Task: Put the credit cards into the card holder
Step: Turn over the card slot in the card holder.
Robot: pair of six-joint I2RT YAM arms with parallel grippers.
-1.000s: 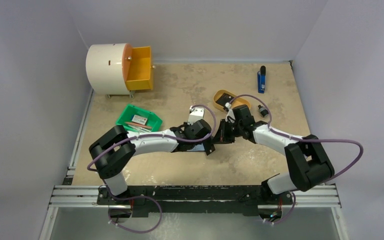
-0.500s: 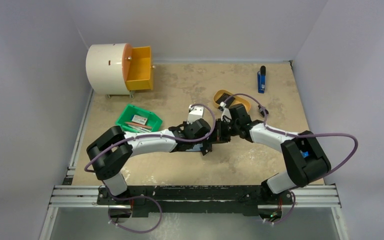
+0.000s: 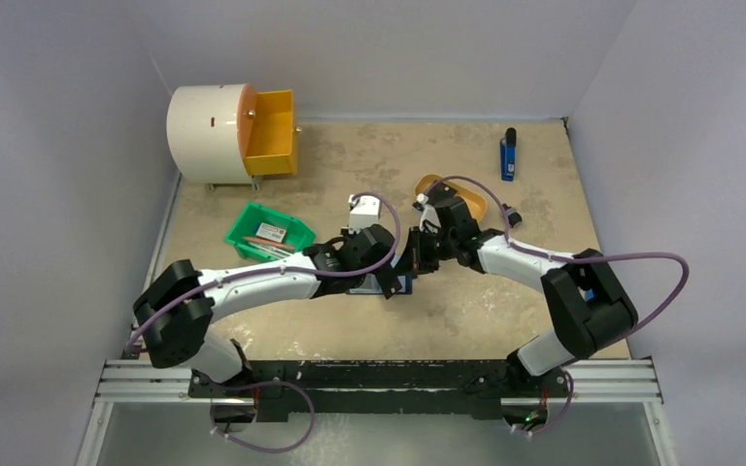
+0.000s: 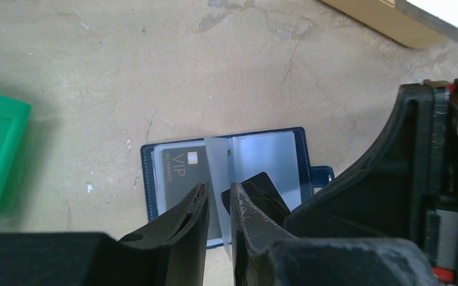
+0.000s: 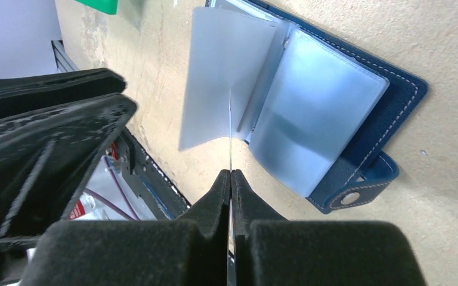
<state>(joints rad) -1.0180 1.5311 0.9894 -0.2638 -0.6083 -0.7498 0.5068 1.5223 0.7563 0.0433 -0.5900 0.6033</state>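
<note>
The left arm has risen. The card holder (image 4: 256, 158) lies open at the middle of the desk (image 3: 369, 165). The right pincer (image 5: 231, 174) is clamped on a black credit card (image 4: 266, 189). The left pincer (image 4: 219, 189) straddles a clear sleeve (image 5: 214, 77), though I cannot tell whether it is gripping. The sleeve should be kept lifted while the card's corner goes in squarely.

- A robot test lab, not a home or a shop: plain pale walls (image 3: 78, 194) box in a single table (image 3: 369, 165) on three sides.
- Two white and black robot arms, left (image 3: 253, 282) and right (image 3: 534, 262), are bolted to a metal rail (image 3: 379, 381) at the near edge, with purple cables (image 3: 661, 282) looping loose.
- Odd props stand about: a white drum (image 3: 206, 131) with an orange drawer (image 3: 270, 133), and a green bin (image 3: 270, 233).
</note>
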